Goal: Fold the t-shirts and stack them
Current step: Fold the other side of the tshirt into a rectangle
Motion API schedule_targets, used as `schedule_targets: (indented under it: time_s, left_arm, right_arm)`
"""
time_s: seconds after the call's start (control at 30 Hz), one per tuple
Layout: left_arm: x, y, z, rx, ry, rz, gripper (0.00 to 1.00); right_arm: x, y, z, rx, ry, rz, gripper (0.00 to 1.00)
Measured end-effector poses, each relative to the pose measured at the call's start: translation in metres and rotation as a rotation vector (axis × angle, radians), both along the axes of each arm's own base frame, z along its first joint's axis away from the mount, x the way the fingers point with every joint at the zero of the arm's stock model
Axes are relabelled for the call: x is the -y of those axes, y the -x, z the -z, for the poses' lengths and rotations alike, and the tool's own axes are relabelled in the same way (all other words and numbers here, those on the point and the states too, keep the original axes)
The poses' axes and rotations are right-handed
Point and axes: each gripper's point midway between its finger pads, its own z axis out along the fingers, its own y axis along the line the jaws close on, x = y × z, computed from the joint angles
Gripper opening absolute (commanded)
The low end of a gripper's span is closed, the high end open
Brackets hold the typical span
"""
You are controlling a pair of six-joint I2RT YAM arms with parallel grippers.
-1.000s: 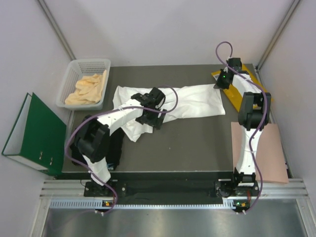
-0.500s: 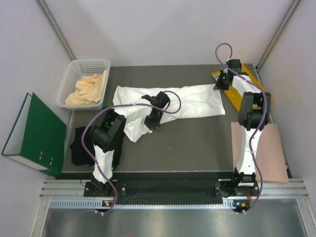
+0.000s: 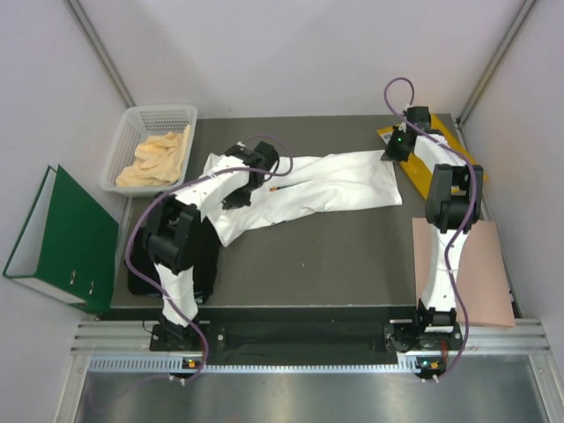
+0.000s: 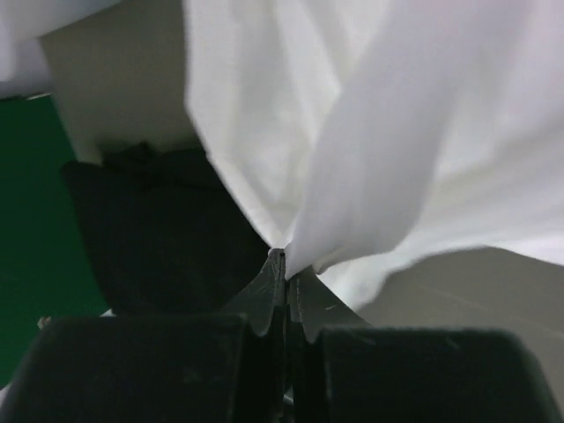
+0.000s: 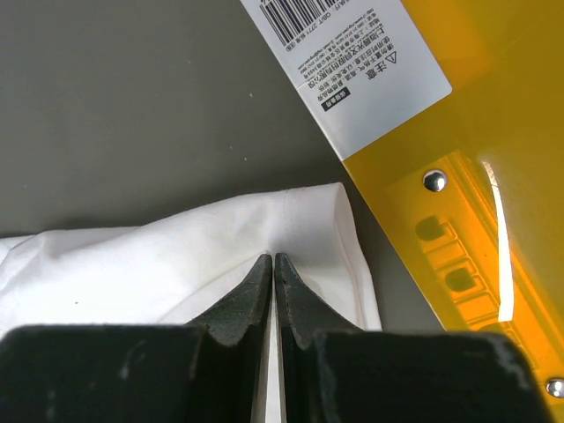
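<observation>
Far left of the overhead view: green binder (image 3: 57,231) lying off the edge of the table (image 3: 335,256); above it, white basket (image 3: 163,110) with yellow cloth (image 3: 157,159) inside. Lower left corner of the table: black t-shirt (image 3: 141,275) in a heap, partly hidden behind the left arm. Left arm: up from its base at the bottom left, sharply bent at the elbow over the black shirt, forearm angled up and right toward the upper middle of the frame. Left gripper (image 4: 282,260): fingers pressed together, pinching a fold of the white t-shirt (image 3: 344,181), cloth rising from the tips in the wrist view. White t-shirt: a long band across the upper middle of the table, from beside the basket over to the right gripper (image 5: 274,261), one flap trailing down and left toward the black one, small print (image 3: 284,188) facing up near the middle. Right arm: upright from the bottom right, then stretched far toward the upper right corner. Right gripper: fingers closed on the white shirt's right hem, just beside the orange envelope (image 5: 493,176) and its barcode label (image 5: 344,62). Right edge: pink sheet (image 3: 485,273) lying flat beside the right arm, reaching past the table edge.
</observation>
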Motion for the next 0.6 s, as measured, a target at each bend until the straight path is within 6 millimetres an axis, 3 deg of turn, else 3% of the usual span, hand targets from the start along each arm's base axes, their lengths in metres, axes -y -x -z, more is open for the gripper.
schedule_targets:
  time_s: [0.1,0.2,0.4,0.6]
  left_arm:
    - [-0.025,-0.013,-0.016,0.031,-0.06,-0.072,0.0]
    - [-0.038,-0.043,-0.027,0.082,-0.105,-0.126,0.0]
    - [-0.036,-0.102,-0.028,0.149,-0.147,-0.142,0.0]
    - [-0.037,-0.125,-0.024,0.174,-0.193,-0.116,0.0]
  right_arm:
    - [0.0,0.0,0.0,0.0,0.0,0.0,0.04]
    - [0.0,0.0,0.0,0.002,0.003,-0.003,0.04]
    - [0.004,0.0,0.0,0.002,0.004,0.002,0.04]
    - [0.006,0.0,0.0,0.001,0.004,0.006,0.04]
